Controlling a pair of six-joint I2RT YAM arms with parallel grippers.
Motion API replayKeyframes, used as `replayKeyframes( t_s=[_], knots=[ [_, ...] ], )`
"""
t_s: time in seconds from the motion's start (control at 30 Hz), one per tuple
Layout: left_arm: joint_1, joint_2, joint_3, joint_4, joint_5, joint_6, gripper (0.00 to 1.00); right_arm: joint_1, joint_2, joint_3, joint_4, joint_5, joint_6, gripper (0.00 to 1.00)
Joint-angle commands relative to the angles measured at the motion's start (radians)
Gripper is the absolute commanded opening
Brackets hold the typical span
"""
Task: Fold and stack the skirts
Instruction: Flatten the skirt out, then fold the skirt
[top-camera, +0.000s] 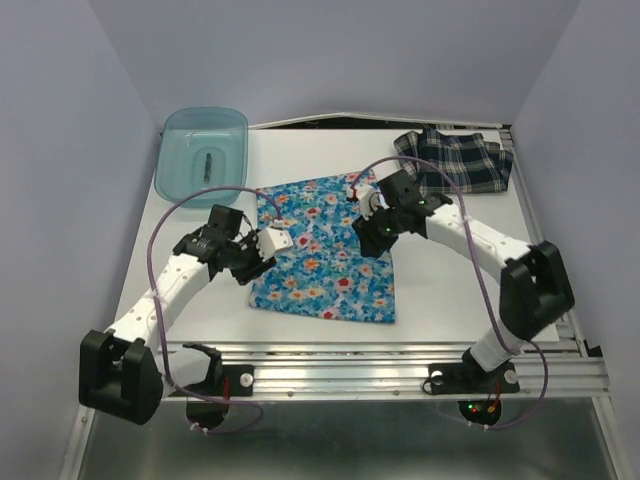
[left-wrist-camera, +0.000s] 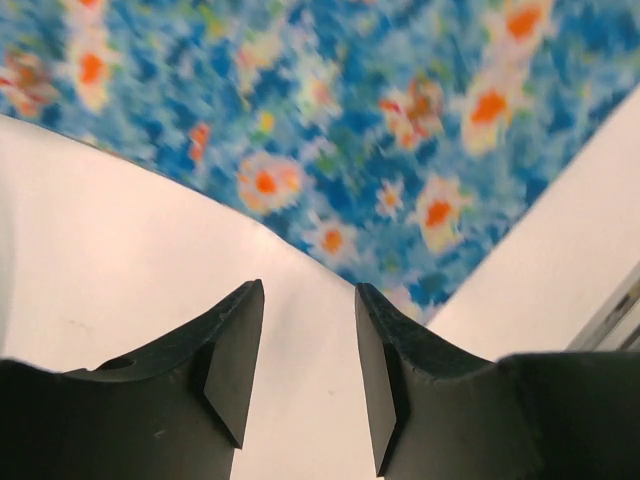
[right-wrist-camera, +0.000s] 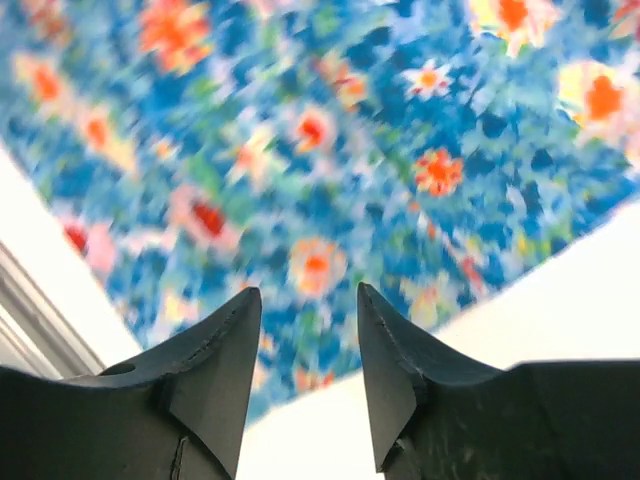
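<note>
Just ahead of the left jaws, parted and empty over white tabletop (left-wrist-camera: 120, 230), ran the edge of the bright blue flowered cloth skirt (top-camera: 325, 260). The right jaws, also parted and empty, hung directly over it. Well apart from both lay the navy-and-white plaid cloth skirt (top-camera: 460, 160).

I'm looking down my right gripper (right-wrist-camera: 308, 300): its two black plastic fingers (right-wrist-camera: 215, 370) are standing apart, nothing sitting between them. The bright blue cloth skirt with red, orange, yellow and white flowers (right-wrist-camera: 330, 150) is filling most of the frame, blurred. The white tabletop (right-wrist-camera: 570, 300) is showing bare past the cloth's edge at lower right and at far left.
</note>
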Motion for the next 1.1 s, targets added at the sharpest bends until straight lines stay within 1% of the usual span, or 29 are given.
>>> replayKeyframes(
  t_s=[0.0,0.03,0.13,0.17,0.23,0.27,0.33,0.37,0.4,0.47,0.5,0.53,0.6,0.7,0.9,1.0,1.07],
  knots=[
    [-0.004,-0.110,-0.123,-0.113,-0.033,0.250,0.53,0.125,-0.217,-0.106,-0.198,0.076,-0.213,0.50],
    [-0.004,-0.137,-0.140,-0.122,-0.040,0.267,0.53,0.212,-0.284,-0.138,-0.236,0.130,-0.255,0.51],
    [-0.008,-0.164,-0.187,-0.138,-0.031,0.316,0.53,0.243,-0.298,-0.233,-0.299,0.098,-0.292,0.50],
    [-0.011,-0.173,-0.196,-0.141,-0.034,0.330,0.53,0.297,-0.321,-0.264,-0.296,0.110,-0.311,0.50],
    [-0.030,-0.181,-0.229,-0.124,-0.056,0.345,0.53,0.358,-0.320,-0.309,-0.295,0.141,-0.316,0.49],
    [-0.036,-0.190,-0.243,-0.106,-0.062,0.348,0.53,0.395,-0.315,-0.313,-0.290,0.155,-0.314,0.49],
    [-0.062,-0.196,-0.271,-0.093,-0.071,0.360,0.53,0.423,-0.309,-0.323,-0.267,0.172,-0.296,0.50],
    [-0.071,-0.198,-0.279,-0.081,-0.073,0.362,0.53,0.437,-0.303,-0.329,-0.258,0.198,-0.289,0.50],
    [-0.080,-0.202,-0.295,-0.073,-0.074,0.366,0.53,0.476,-0.303,-0.341,-0.243,0.219,-0.283,0.50],
    [-0.103,-0.207,-0.309,-0.047,-0.080,0.373,0.53,0.522,-0.304,-0.388,-0.197,0.290,-0.265,0.49],
    [-0.107,-0.207,-0.323,-0.021,-0.085,0.374,0.52,0.567,-0.311,-0.407,-0.156,0.348,-0.248,0.49],
    [-0.107,-0.205,-0.328,-0.021,-0.088,0.373,0.52,0.584,-0.312,-0.424,-0.135,0.348,-0.248,0.49],
    [-0.107,-0.201,-0.334,0.011,-0.093,0.362,0.52,0.596,-0.314,-0.451,-0.085,0.396,-0.222,0.48],
    [-0.105,-0.187,-0.323,0.026,-0.080,0.334,0.52,0.605,-0.303,-0.453,-0.060,0.460,-0.207,0.48],
    [-0.107,-0.224,-0.332,0.011,-0.073,0.342,0.52,0.605,-0.266,-0.490,0.017,0.586,-0.187,0.41],
    [-0.105,-0.262,-0.351,-0.001,-0.088,0.371,0.52,0.605,-0.309,-0.475,0.008,0.583,-0.184,0.40],
    [-0.107,-0.273,-0.352,-0.007,-0.093,0.377,0.52,0.605,-0.335,-0.459,-0.011,0.571,-0.176,0.43]
  ],
)
